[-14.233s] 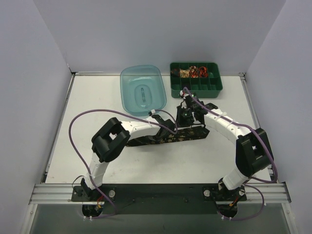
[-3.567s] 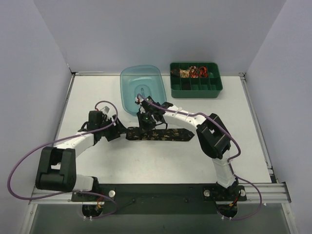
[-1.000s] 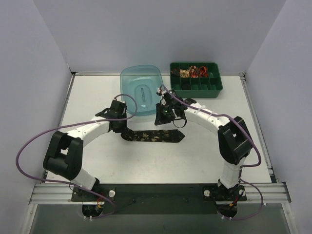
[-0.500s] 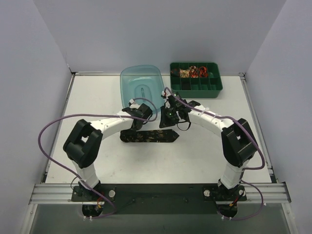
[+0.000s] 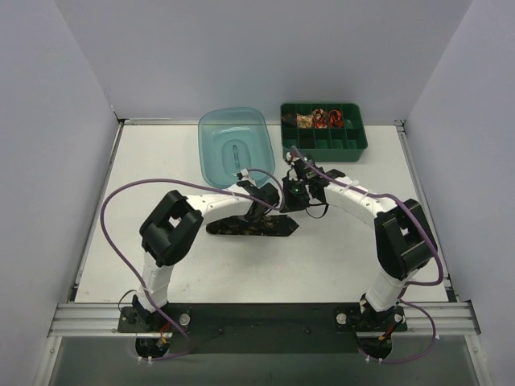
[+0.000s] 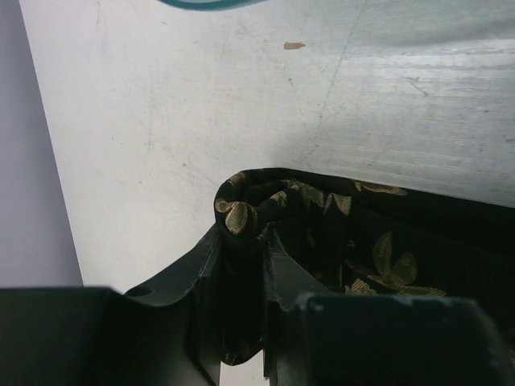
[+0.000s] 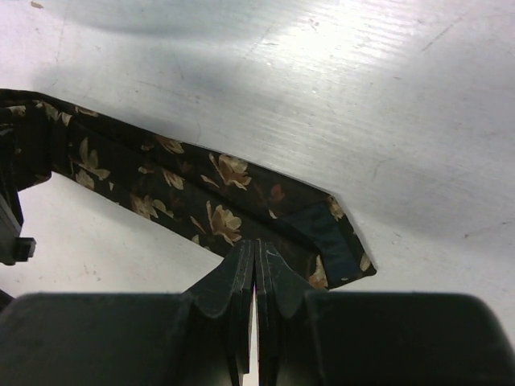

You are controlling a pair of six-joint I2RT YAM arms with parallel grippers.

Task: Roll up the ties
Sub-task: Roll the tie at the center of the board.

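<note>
Pinching the coiled end of one long black fabric necktie with gold-tan flowers (image 6: 402, 233), the left jaws stand narrow around that small roll. The right jaws are pressed fully together at the tie's edge near its pointed tip; whether they catch fabric I cannot tell. The single tie lies on the white tabletop (image 5: 322, 257) between the two arms. Beyond sit one translucent teal plastic tub (image 5: 221, 153) and one green plastic compartment tray (image 5: 322, 156) holding small red and beige fabric coils (image 5: 320, 119), too small to count.

A robotics lab cell: plain walls (image 5: 265, 48) box in a white table (image 5: 161, 169) (aluminium rail (image 5: 257, 318) at its near edge).
</note>
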